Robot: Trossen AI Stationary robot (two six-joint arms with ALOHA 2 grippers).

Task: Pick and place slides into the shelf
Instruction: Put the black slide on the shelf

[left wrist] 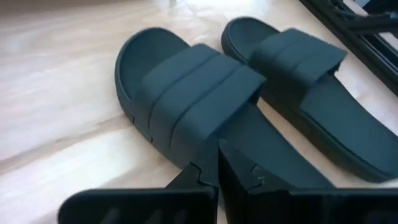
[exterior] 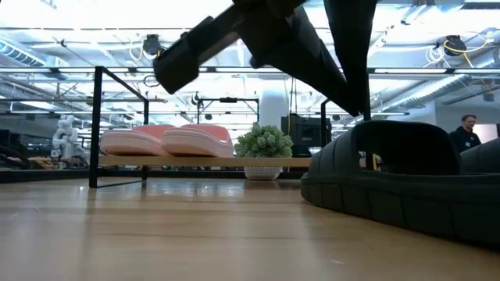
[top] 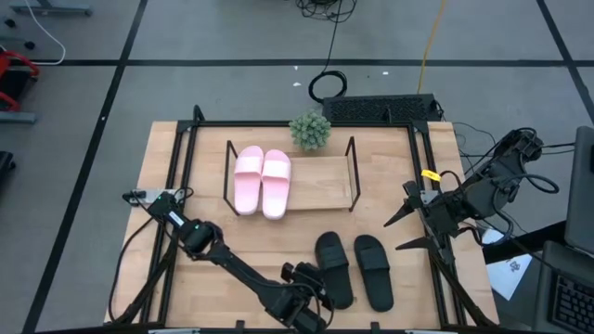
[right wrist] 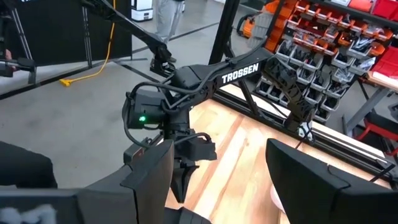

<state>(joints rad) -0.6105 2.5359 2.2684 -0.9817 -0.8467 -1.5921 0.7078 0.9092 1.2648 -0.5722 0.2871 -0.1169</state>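
Note:
The pink pair lies side by side, soles down, on the left half of the shelf; it also shows in the low view. The black pair lies on the table in front of the shelf: left slide, right slide. My left gripper is shut above the left black slide at its heel half. My right gripper hangs open over the table's right side, apart from every slide; its fingers spread wide in its wrist view. My left gripper holds nothing: its closed fingers are over the left black slide's heel half, near its left side. It comes slanting down from the near left. The slide's sole appears to rest on the table.
A small potted plant stands at the shelf's far edge. The shelf's right half is bare board, bounded by thin black rod frames. A black outer frame borders the table. The right black slide lies close beside the left one.

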